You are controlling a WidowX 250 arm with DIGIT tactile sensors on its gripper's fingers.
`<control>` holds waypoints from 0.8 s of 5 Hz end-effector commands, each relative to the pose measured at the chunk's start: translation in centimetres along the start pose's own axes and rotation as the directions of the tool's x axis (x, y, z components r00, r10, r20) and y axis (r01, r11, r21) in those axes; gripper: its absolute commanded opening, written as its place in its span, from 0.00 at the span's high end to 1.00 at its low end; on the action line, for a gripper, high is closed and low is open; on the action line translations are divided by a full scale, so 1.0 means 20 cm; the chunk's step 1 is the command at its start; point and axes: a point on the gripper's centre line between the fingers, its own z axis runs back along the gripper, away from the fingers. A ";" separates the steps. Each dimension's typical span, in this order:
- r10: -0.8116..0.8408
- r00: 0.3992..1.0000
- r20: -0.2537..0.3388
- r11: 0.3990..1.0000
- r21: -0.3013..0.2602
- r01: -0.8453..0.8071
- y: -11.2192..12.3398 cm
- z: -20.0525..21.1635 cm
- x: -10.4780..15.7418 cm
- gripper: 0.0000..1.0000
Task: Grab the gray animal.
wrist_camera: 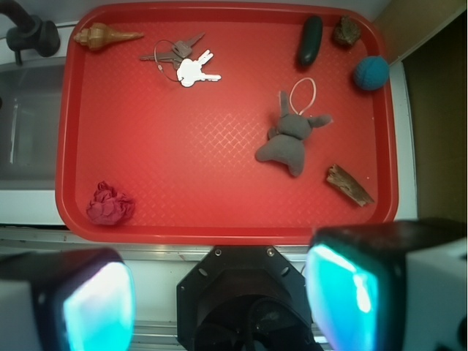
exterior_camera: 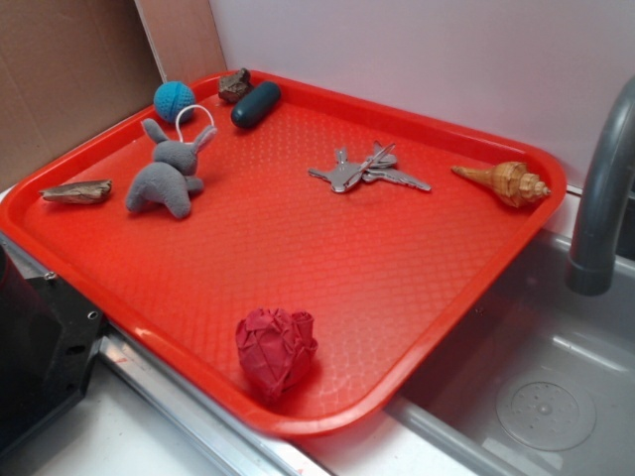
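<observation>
Your gray rabbit [wrist_camera: 289, 140] lies untouched on the red tray [wrist_camera: 219, 205], between the teal ball [wrist_camera: 371, 72] and a wood scrap [wrist_camera: 349, 185]. The end effector [wrist_camera: 219, 296] hangs spread wide, well apart, so you're at the approach: descend over its body.

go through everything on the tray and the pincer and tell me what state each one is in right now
gray plush rabbit: lying on its side, untouched, cord loop free.
pincer: open, high over the tray's near edge, empty.
keys: bunched flat on the tray.
red paper: crumpled into a ball.
seashell: lying on its side.
teal yarn ball: resting by the tray's rim.
dark capsule: lying flat.
</observation>
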 end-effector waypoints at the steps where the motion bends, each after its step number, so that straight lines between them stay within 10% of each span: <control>1: 0.000 1.000 0.000 1.000 0.000 0.000 0.00 0.00 0.00 0.00; 4: 0.483 0.867 0.121 0.871 0.032 -0.490 0.39 -0.56 0.33 0.00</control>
